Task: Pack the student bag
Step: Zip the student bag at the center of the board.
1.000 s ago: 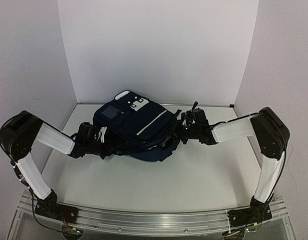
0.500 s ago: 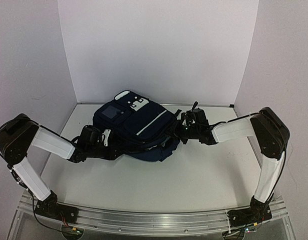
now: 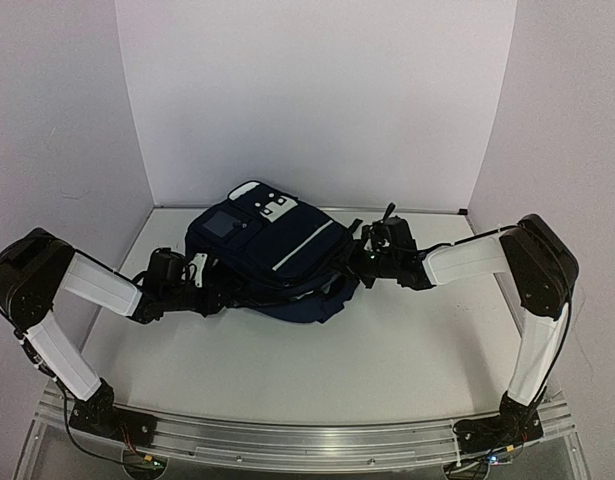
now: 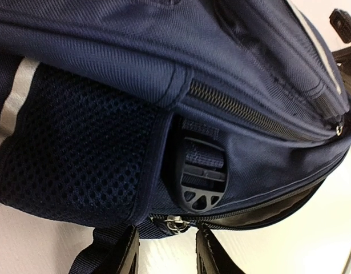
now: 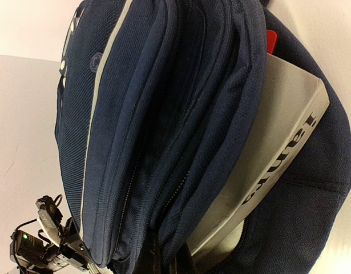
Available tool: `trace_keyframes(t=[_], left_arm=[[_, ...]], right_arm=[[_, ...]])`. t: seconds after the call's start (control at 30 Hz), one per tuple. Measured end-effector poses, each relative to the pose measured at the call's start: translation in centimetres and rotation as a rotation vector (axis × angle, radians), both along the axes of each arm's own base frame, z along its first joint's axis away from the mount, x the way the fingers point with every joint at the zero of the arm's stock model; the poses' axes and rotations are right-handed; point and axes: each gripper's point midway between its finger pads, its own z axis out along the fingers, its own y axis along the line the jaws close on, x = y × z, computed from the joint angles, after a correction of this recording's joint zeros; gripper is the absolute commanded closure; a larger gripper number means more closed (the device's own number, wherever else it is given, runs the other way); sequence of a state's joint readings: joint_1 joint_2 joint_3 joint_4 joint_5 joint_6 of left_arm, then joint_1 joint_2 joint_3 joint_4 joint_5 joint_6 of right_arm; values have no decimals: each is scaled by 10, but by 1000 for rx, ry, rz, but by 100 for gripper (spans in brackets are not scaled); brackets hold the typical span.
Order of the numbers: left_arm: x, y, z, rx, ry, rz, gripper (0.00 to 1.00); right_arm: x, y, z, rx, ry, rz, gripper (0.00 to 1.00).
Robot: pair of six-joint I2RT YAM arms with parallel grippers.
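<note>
The left gripper (image 3: 219,296) has drawn back a little to the left and its jaws have parted. In the left wrist view they stand apart just under a zip pull (image 4: 174,224). The bag (image 3: 272,255) lies on the table (image 3: 387,350) towards the back, between both arms. The right gripper (image 3: 370,252) is clenched at the bag's right edge — whether on cloth, I cannot tell.

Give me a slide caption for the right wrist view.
The student bag gapes open, a grey lettered book sticking out of it.
</note>
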State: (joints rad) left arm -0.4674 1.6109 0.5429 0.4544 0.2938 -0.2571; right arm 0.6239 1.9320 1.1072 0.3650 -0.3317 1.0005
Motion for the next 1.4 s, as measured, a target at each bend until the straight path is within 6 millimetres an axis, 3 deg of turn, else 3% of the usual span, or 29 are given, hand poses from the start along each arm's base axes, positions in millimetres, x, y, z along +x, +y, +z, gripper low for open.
trace_keyframes(t=[0.17, 0.57, 0.93, 1.17, 1.4], left_arm=[[-3, -3, -10, 20, 8, -38, 67], [5, -16, -10, 8, -6, -98, 100], [1, -23, -12, 22, 13, -123, 100], [-27, -53, -2, 24, 18, -211, 100], [-51, -99, 15, -4, 20, -302, 100]], right_arm=[[0, 0, 0, 0, 0, -1, 100], [0, 0, 0, 2, 2, -2, 100], [0, 0, 0, 2, 2, -2, 100], [0, 0, 0, 2, 2, -2, 100], [0, 0, 0, 1, 2, -3, 100]])
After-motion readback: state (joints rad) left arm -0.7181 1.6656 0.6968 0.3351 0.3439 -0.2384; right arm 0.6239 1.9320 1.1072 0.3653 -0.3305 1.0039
